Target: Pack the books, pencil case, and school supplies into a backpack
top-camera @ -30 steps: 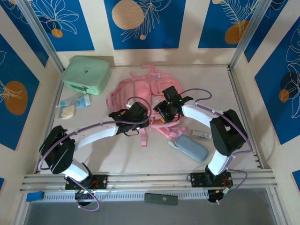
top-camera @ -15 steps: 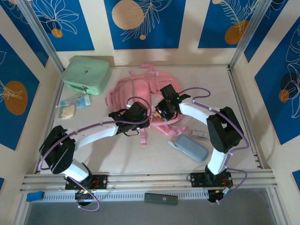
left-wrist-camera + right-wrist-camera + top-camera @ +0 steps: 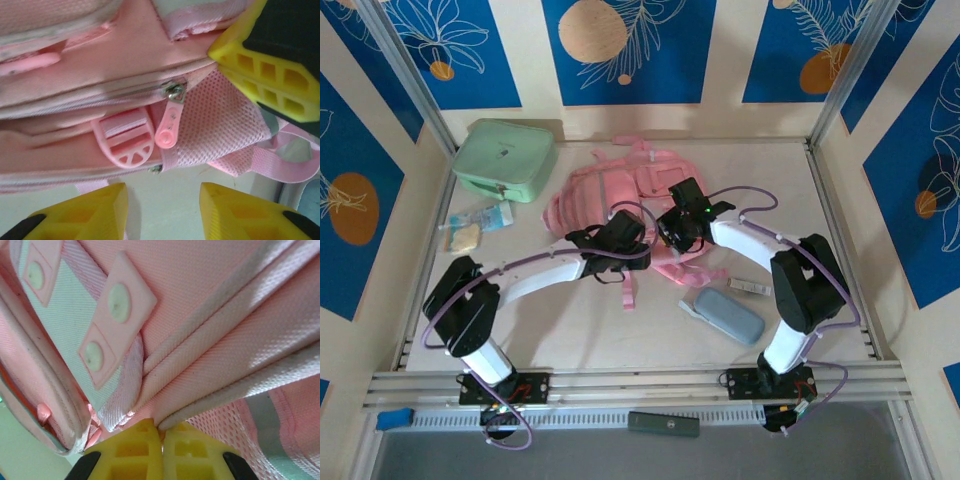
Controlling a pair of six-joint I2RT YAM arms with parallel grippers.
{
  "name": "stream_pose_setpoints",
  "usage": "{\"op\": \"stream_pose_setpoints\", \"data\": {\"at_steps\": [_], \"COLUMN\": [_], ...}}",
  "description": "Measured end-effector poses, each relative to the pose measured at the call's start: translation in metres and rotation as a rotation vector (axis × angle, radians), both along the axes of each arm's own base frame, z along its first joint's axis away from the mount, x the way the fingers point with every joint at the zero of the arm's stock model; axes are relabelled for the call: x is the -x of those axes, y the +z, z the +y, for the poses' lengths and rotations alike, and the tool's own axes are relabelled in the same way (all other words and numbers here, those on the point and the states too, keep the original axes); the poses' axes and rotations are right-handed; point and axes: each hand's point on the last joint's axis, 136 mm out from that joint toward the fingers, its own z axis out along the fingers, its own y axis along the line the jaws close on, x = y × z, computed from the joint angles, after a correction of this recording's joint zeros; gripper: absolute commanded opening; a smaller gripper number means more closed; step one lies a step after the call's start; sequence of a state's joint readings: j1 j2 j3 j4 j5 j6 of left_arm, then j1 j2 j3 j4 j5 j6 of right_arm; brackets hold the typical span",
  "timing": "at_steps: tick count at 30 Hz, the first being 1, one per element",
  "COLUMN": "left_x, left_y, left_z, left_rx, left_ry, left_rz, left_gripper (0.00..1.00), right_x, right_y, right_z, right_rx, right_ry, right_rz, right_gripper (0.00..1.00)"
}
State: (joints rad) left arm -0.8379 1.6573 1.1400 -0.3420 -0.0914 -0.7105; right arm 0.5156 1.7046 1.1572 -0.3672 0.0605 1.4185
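The left pincer (image 3: 162,212) stands with its two yellow fingers (image 3: 100,212) apart and nothing between them; in the gap there is only the pale table top (image 3: 165,192). Just ahead of its tips lies the edge of the large pink fabric backpack (image 3: 595,195). There I see a pink plastic strap buckle (image 3: 127,145) and, touching it on the right, a pink zipper pull (image 3: 169,129) hanging from its metal slider. Further to the right is a pink mesh side pocket (image 3: 220,130), and above the pocket one yellow finger of the right pincer comes in.

The right pincer (image 3: 161,440) has its fingers pressed together. A pale corded seam (image 3: 210,400) of the backpack meets the tips; whether cloth is pinched between them, I cannot tell.

From above, both pincers are close to each other at the near right side of the backpack. The oblong grey-blue pencil case (image 3: 725,314) lies behind the right pincer, toward the base of its arm, apart from the backpack. The small whitish bar-shaped school supply (image 3: 748,286) lies near the case, on its far side.
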Motion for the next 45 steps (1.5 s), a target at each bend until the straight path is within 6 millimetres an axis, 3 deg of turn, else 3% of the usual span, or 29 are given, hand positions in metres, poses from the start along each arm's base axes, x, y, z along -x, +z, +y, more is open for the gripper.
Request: {"op": "stream_pose_setpoints", "data": {"at_steps": [10,25,35,45], "left_x": [-0.018,-0.035,-0.047,-0.048], "left_y": [-0.003,-0.025,-0.03,-0.03], "left_z": [-0.015,-0.025,-0.025,-0.023], "left_rx": [-0.047,-0.117,-0.164,-0.178], "left_ry": [-0.057,-0.1,-0.073,-0.082], "left_rz": [-0.044,-0.083,-0.099,-0.106], "left_gripper": [0.36,0.39,0.25,0.03], "right_x": [0.001,0.001,0.0,-0.001], "right_y": [0.002,0.003,0.003,0.003], "right_z": [0.001,0.002,-0.001,-0.002], "right_rx": [-0.023,-0.051,-0.061,-0.064], "right_ry": [-0.022,-0.053,-0.066,-0.068], "right_rz": [0.009,0.023,0.009,0.003], "right_gripper": [0.0,0.0,0.0,0.0]}}
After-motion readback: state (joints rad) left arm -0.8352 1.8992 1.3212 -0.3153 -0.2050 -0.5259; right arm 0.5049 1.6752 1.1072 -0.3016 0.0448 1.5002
